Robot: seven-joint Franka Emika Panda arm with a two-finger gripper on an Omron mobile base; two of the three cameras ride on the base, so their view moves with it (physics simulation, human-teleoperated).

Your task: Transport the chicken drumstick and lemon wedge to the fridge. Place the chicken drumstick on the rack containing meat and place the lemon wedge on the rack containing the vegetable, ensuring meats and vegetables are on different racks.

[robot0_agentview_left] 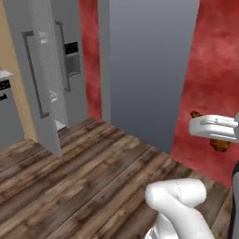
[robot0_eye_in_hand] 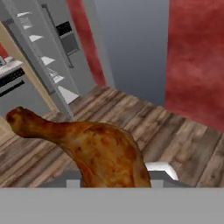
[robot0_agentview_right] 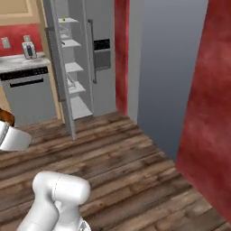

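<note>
My gripper (robot0_eye_in_hand: 116,178) is shut on the browned chicken drumstick (robot0_eye_in_hand: 98,148), which lies across the hand view with its bone end pointing left. In the left base view the hand (robot0_agentview_left: 214,128) hangs at the right edge, and bits of the drumstick (robot0_agentview_left: 219,144) stick out above and below it. In the right base view the hand (robot0_agentview_right: 10,136) is at the left edge with the drumstick (robot0_agentview_right: 5,116) above it. Ahead stands the grey fridge (robot0_agentview_right: 90,58), a door (robot0_agentview_right: 61,72) swung open on white racks (robot0_agentview_right: 74,67). The lemon wedge is out of view.
Wooden floor (robot0_agentview_left: 84,177) stretches from the base to the fridge. A grey appliance (robot0_agentview_right: 27,97) under a counter with a toaster (robot0_agentview_right: 29,49) stands left of the fridge. A red wall (robot0_agentview_right: 212,99) and a grey panel (robot0_agentview_right: 167,67) close off the right side.
</note>
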